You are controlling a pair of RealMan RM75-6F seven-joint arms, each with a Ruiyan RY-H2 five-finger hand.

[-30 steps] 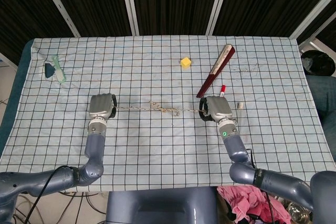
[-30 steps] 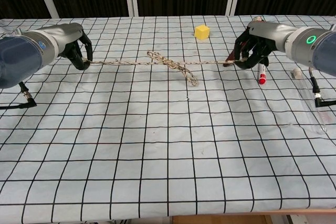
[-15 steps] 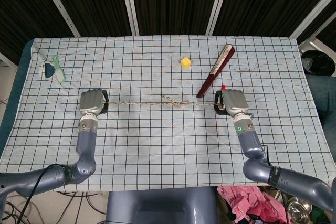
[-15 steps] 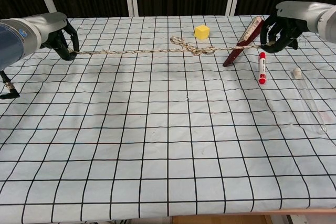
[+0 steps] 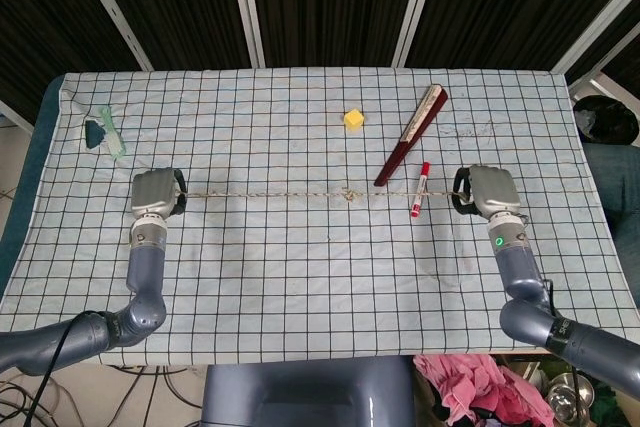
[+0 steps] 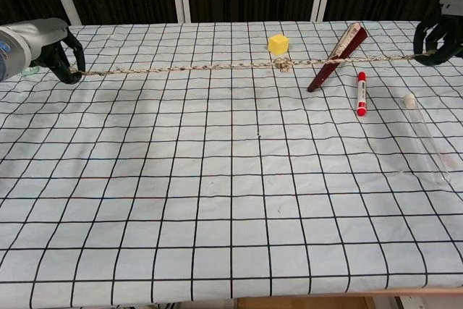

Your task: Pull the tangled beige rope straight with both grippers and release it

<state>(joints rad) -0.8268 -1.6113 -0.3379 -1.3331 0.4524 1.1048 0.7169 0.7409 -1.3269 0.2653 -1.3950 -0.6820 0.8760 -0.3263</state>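
Your left hand (image 5: 156,194) and right hand (image 5: 491,191) each grip one end of the beige rope (image 5: 270,193), which runs taut in a nearly straight line across the checked tablecloth (image 5: 300,277). One small knot (image 5: 350,194) sits on the rope, directly below the yellow cube (image 5: 353,119). Right of the knot, the rope crosses the red marker (image 5: 419,188). The closed folding fan (image 5: 411,134) lies slanted above the rope, right of the cube. Far left of the cube, near the cloth's edge, rests a small green-and-dark object (image 5: 103,132).
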